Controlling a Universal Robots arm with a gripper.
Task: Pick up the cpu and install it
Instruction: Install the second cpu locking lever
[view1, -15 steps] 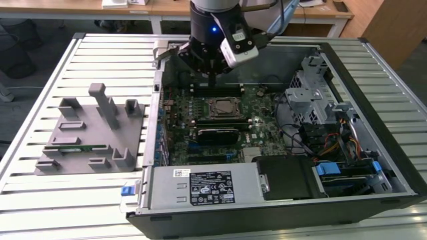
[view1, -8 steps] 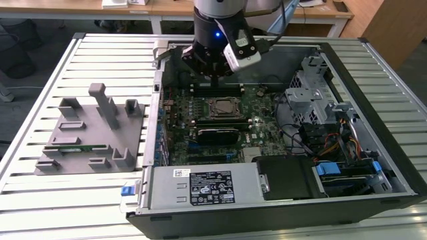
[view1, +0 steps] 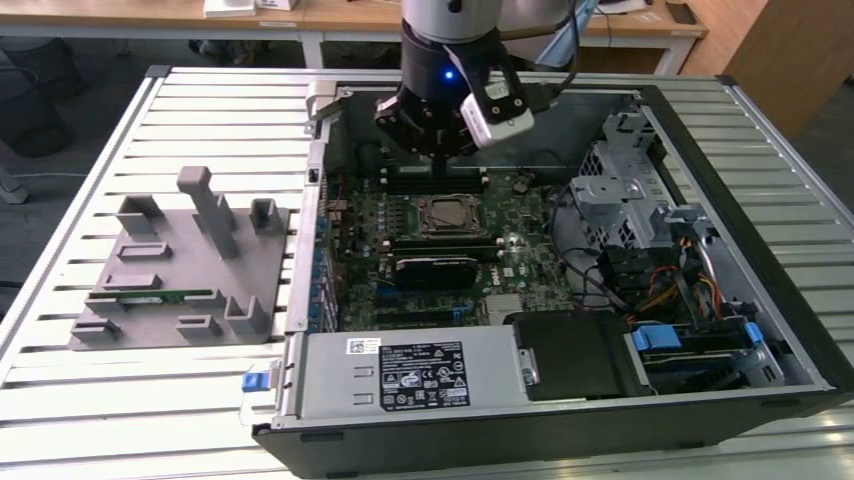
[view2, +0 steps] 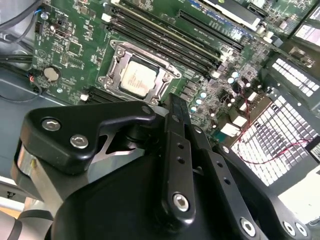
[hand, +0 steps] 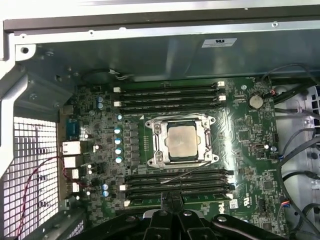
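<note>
Slatted metal counter (view1: 80, 180) under even light. Pale wooden desks (view1: 334, 15) along 12 o'clock; wooden cabinet (view1: 787, 50) at 1 o'clock; dark floor (view1: 40, 120) at 10 o'clock.

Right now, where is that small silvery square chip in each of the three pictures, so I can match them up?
Exterior view: the cpu sits in its socket at the motherboard's middle, just below the hand in the picture.
First wrist view: the cpu lies inside the metal socket frame, between banks of memory slots.
Second wrist view: the cpu lies beyond the hand's fingers.
Shared landmark: the round coin battery in both wrist views.
</note>
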